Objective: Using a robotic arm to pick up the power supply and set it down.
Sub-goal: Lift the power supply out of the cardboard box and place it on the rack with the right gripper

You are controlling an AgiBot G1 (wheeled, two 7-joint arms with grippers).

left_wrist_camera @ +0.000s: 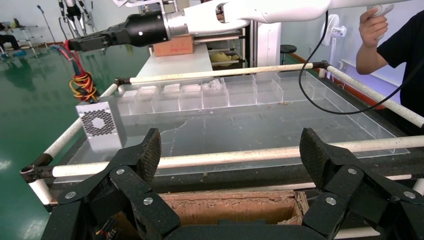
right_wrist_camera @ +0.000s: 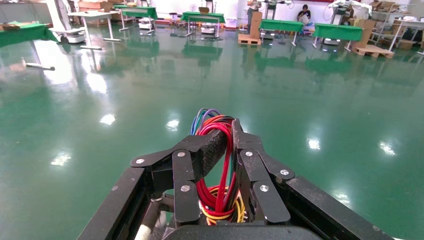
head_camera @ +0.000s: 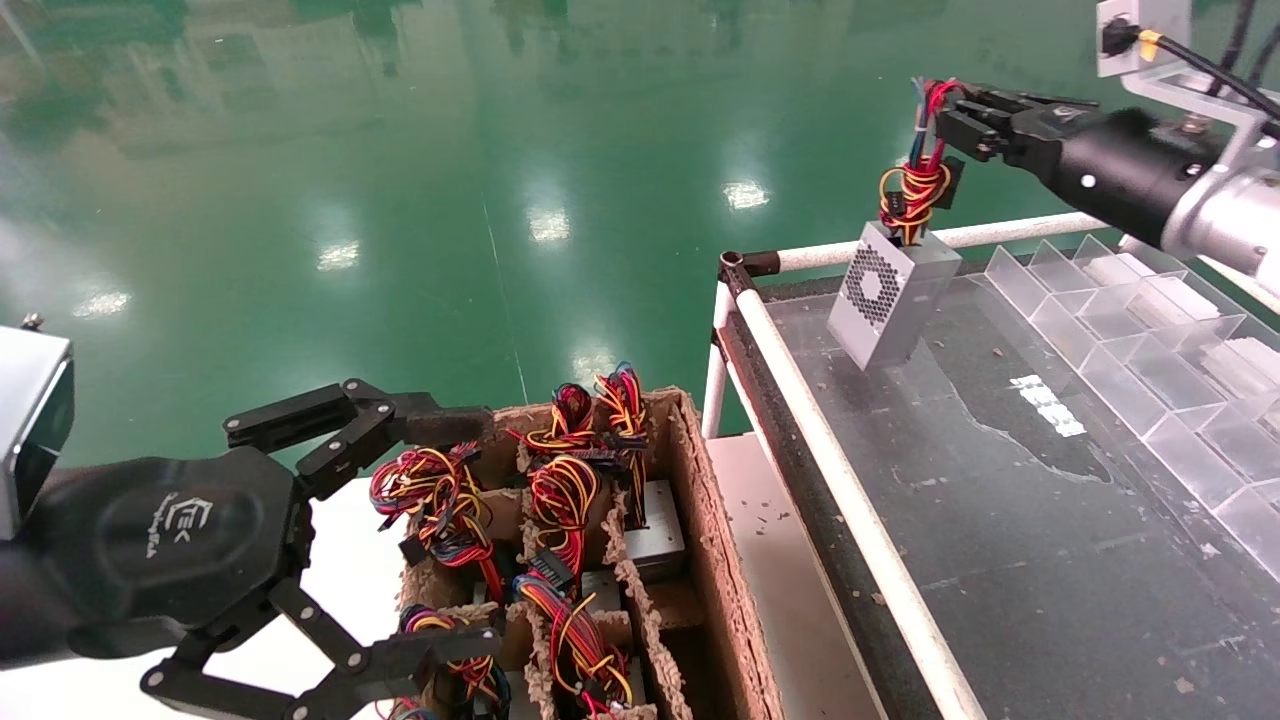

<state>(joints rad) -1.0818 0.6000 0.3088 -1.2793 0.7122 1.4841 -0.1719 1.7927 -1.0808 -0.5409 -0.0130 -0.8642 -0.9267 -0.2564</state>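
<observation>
Cardboard box, divided, packed with several wired units; one power supply dangling over tray, wires pinched by right gripper; left gripper spread wide above box

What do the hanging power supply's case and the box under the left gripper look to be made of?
Power supply: looks like matte silver-grey sheet metal, judging by its crisp folded edges and punched fan grille. The right gripper holds it by its wires. Cardboard divider box: brown corrugated cardboard, with rough fibrous torn edges, below the open left gripper.
</observation>
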